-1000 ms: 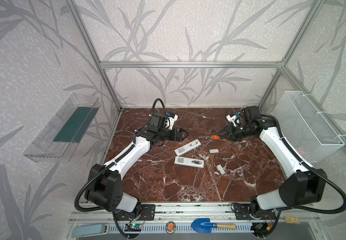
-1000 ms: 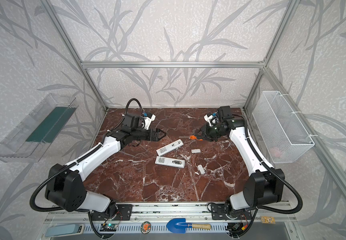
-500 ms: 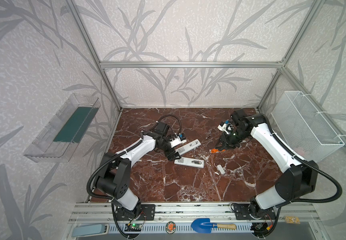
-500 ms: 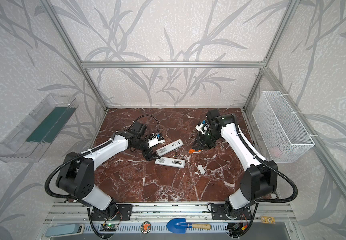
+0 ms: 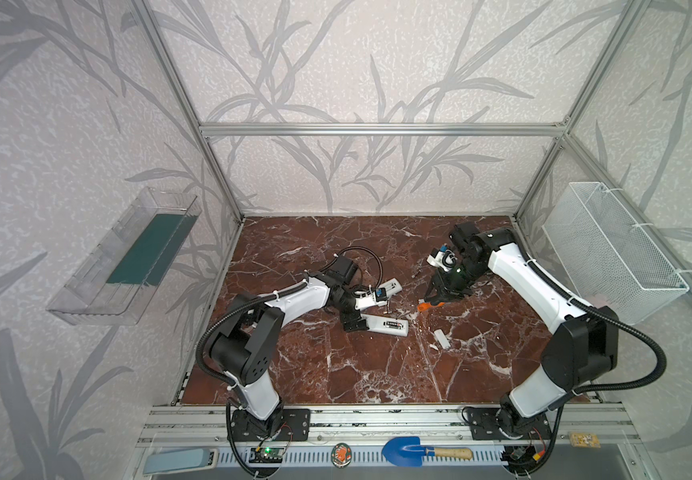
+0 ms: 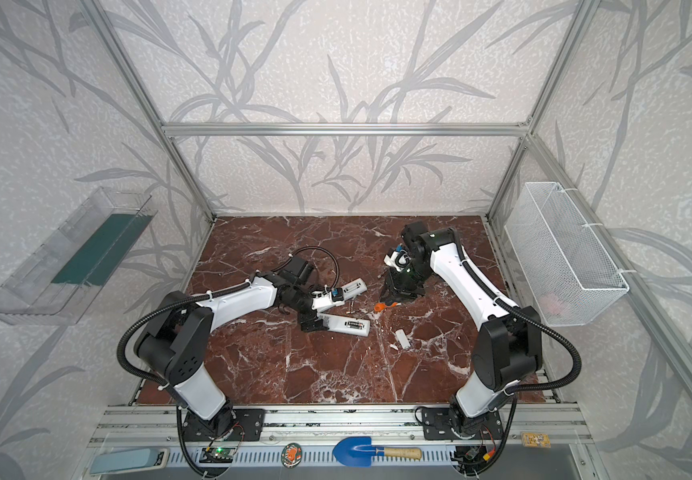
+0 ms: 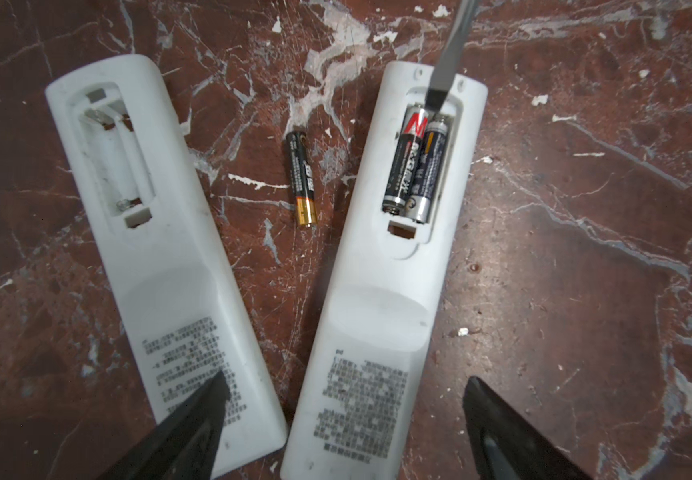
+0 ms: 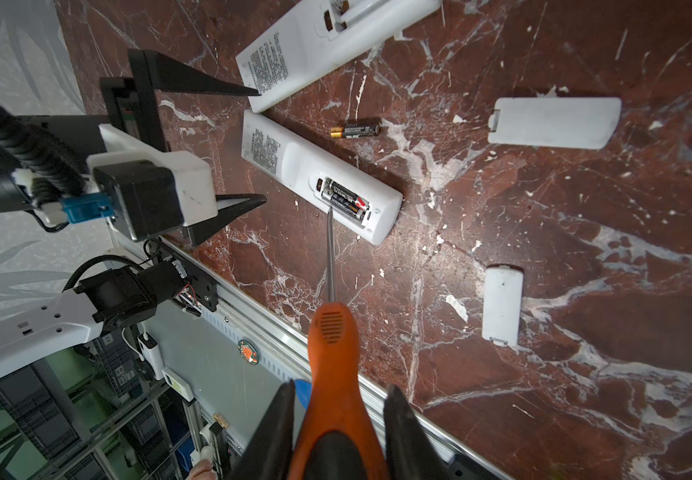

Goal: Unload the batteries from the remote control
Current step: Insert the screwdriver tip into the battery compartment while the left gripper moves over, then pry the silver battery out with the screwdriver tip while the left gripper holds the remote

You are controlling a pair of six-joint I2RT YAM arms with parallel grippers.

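The step in hand is prying. The right gripper [image 8: 340,388] is clamped on the orange handle of a screwdriver [image 8: 331,328], and the blade reaches out ahead of it into the open compartment of the loaded remote [image 7: 377,299]. The batteries [image 7: 414,166], two of them, lie side by side in that compartment at the blade's tip. I cannot tell whether the tip is already under a cell. The left gripper [image 7: 346,377] stands wide, with the remote's printed end between its fingers and not yet pinched. Next, I judge, the left should close to steady the remote. The blade can then lever one cell's end up and out.

A loose battery [image 7: 302,178] lies on the table [image 7: 585,249] ahead of the left gripper, between the loaded remote and an empty remote [image 7: 149,257]. Two white covers [image 8: 552,122] lie off to one side of the screwdriver, clear of it. The empty remote sits under one left finger, so closing may shove it.
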